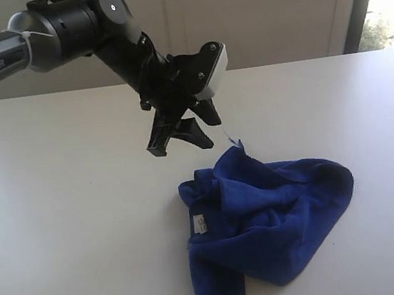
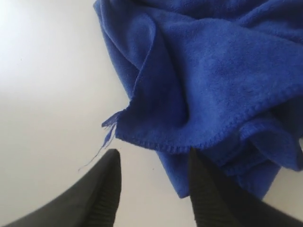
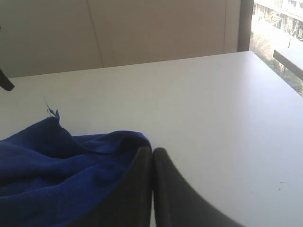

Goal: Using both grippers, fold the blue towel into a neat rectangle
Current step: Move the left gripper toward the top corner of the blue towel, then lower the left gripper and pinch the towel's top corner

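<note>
Royal-blue terry: the blue towel (image 1: 277, 217) lies crumpled in a loose heap on the white table (image 1: 70, 228), toward the right and near side of the exterior view, not laid flat. We note a small white tag (image 1: 200, 224) on its left edge. One corner stands up as a peak with frayed threads (image 1: 236, 141) at its tip. The left gripper (image 1: 181, 147) hangs above the table just up and left of that peak, apart from the cloth, its jaws wide with nothing between them. In the left wrist view its two black fingers (image 2: 104, 189) frame the frayed corner and a stitched hem. The right gripper (image 3: 152, 156) does not show in the exterior view. Its own wrist view shows it pressed together tip to tip, well above the table at the towel's edge. We see no cloth pinched between its tips. It does not touch the towel.
</note>
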Tool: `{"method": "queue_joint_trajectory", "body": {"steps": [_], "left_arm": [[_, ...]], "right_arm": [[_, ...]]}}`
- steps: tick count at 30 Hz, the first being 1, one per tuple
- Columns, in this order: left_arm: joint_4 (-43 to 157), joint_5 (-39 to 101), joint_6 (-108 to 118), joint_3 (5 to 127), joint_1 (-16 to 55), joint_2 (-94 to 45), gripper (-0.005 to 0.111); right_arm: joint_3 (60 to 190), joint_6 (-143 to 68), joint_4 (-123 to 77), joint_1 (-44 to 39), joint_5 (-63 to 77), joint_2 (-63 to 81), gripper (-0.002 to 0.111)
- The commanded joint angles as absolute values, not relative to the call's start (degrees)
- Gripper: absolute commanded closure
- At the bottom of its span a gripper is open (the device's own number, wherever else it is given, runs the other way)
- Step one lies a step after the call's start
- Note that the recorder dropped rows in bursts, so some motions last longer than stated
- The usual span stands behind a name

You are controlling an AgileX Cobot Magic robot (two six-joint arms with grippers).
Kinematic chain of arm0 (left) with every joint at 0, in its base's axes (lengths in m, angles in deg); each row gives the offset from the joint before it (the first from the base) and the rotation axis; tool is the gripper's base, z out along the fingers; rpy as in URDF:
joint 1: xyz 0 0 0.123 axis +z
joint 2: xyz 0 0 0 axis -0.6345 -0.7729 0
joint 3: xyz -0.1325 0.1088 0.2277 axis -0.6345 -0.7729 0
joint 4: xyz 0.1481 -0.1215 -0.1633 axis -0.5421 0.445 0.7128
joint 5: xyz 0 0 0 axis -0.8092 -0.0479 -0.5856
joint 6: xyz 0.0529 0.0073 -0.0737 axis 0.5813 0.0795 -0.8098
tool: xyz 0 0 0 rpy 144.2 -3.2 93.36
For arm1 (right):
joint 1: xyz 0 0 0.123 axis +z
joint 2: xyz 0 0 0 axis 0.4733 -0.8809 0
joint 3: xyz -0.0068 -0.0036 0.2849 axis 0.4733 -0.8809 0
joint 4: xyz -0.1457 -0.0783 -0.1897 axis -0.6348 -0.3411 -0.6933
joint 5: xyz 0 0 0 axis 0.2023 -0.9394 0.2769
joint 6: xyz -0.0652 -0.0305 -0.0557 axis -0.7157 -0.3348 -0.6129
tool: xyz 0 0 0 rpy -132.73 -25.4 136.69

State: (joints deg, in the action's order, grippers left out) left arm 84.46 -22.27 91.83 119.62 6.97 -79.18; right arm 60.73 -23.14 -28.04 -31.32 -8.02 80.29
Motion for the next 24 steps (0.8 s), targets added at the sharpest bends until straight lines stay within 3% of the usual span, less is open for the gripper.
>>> {"method": "queue_joint_trajectory", "body": {"steps": [1, 11, 17, 24], "left_arm": [[91.8, -19.5, 97.2, 119.9, 5.4, -82.6, 0.056], [96.2, -8.6, 96.4, 119.9, 3.2, -87.1, 0.056], [96.3, -3.0, 76.4, 119.9, 3.7, -87.4, 0.056], [95.9, -11.9, 54.0, 119.9, 6.7, -87.4, 0.064]], "right_arm": [[60.4, -23.0, -28.6, -31.6, -7.6, 80.7, 0.108], [60.4, -23.0, -28.6, -31.6, -7.6, 80.7, 0.108], [60.4, -23.0, -28.6, -31.6, -7.6, 80.7, 0.108], [60.4, -23.0, -28.6, -31.6, -7.6, 80.7, 0.108]]}}
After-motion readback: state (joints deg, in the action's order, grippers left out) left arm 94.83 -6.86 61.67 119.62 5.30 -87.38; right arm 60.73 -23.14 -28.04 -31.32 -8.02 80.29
